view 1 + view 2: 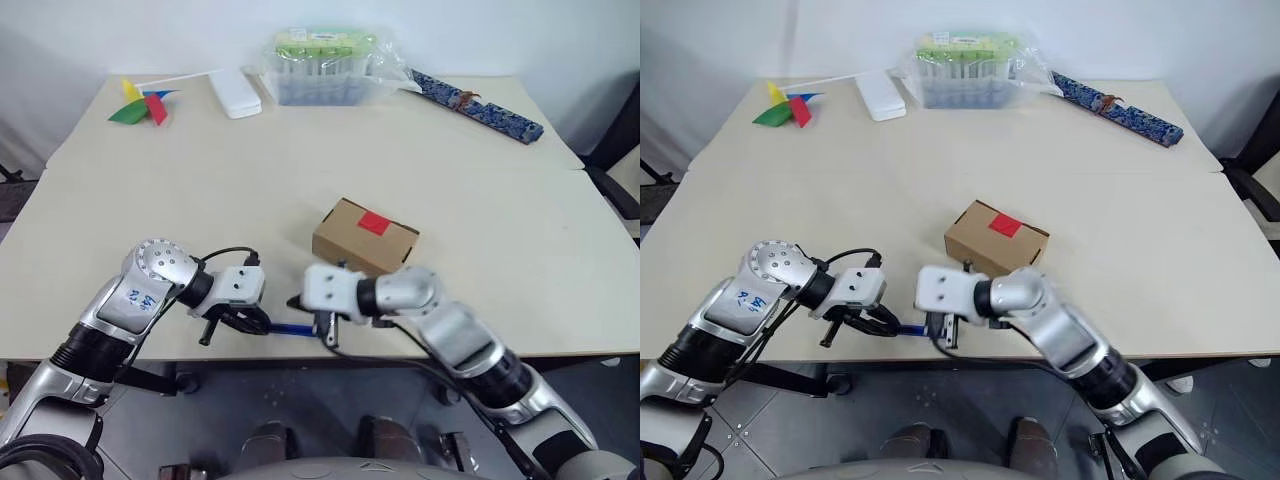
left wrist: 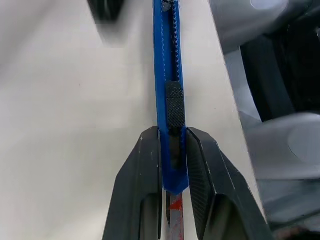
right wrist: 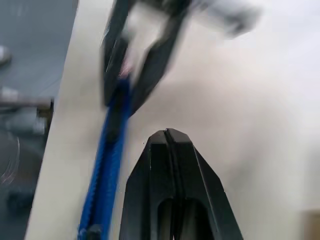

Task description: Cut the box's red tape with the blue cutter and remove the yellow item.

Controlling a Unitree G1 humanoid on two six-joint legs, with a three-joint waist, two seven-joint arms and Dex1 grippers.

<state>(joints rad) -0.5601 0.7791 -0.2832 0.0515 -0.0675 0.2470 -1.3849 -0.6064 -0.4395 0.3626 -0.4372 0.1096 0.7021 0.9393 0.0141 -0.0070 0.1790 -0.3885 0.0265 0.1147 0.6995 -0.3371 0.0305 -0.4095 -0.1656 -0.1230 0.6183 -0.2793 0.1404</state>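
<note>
The cutter (image 2: pixel 168 100) is being clamped at one end between the two fingers (image 2: pixel 140 180) of the left gripper (image 1: pixel 247 320), held roughly level over the table's (image 1: pixel 300 180) near edge; its black slider (image 2: pixel 175 104) is being shown on the upper face. The right gripper (image 3: pixel 167 140) is being held beside the cutter's free end, fingers pressed together on nothing; whether the cutter is being touched by it cannot be told. The box (image 1: pixel 364 236) is being left on the table just beyond the right gripper, flaps shut, with the red tape (image 1: pixel 373 223) on its top. A plastic tub (image 1: pixel 325 68), a white case (image 1: pixel 235 94), a pinwheel (image 1: pixel 143 104) and a patterned strip (image 1: pixel 478 105) are being kept along the far edge.
</note>
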